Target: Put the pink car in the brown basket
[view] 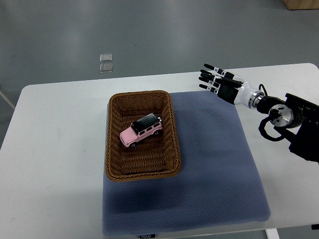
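One hand only shows, and it sits at the far right of the scene. Starting from the left, the white table (55,149) is bare along its near-left part, and beyond its far edge two small clear squares (105,62) lie on the grey floor. Next comes the brown basket (113,144), a woven rectangular tray resting on the left portion of a blue-grey mat (214,174). Inside the basket, in its upper middle, lies the pink car (141,130), on its wheels, black roof up, set diagonally with one end toward the near-left corner and the other toward the far-right. It touches only the basket floor.

Further right the mat is bare. Above its far-right corner hangs the right hand (219,82), its arm entering from the right edge. The black fingers (210,76) are stretched out and spread apart, pointing left, and they hold nothing. The car is well apart from those fingertips, lying to their left and nearer the camera, with the basket's right wall and a stretch of mat between them.
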Motion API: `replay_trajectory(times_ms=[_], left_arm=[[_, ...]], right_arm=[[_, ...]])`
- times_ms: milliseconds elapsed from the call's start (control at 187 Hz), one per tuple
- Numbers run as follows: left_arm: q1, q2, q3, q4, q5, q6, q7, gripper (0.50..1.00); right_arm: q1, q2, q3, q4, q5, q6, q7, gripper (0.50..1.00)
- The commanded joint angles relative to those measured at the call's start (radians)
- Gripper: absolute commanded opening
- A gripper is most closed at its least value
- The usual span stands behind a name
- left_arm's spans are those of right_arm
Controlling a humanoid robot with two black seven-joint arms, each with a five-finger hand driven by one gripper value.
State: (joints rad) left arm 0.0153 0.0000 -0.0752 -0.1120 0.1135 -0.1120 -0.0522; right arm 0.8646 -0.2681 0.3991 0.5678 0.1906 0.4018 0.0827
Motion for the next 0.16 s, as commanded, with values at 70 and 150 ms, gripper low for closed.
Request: replay_trajectory(times_ms=[70,150], left_arm=[[0.0,0.0,0.0,0.0,0.0,0.0,0.0,1.0],[0.0,0.0,0.0,0.0,0.0,0.0,0.0,1.0]], right_arm=[[-0.001,-0.02,0.001,0.0,0.001,0.002,0.0,0.919],[0.001,-0.022,0.001,0.0,0.001,0.002,0.0,0.919]])
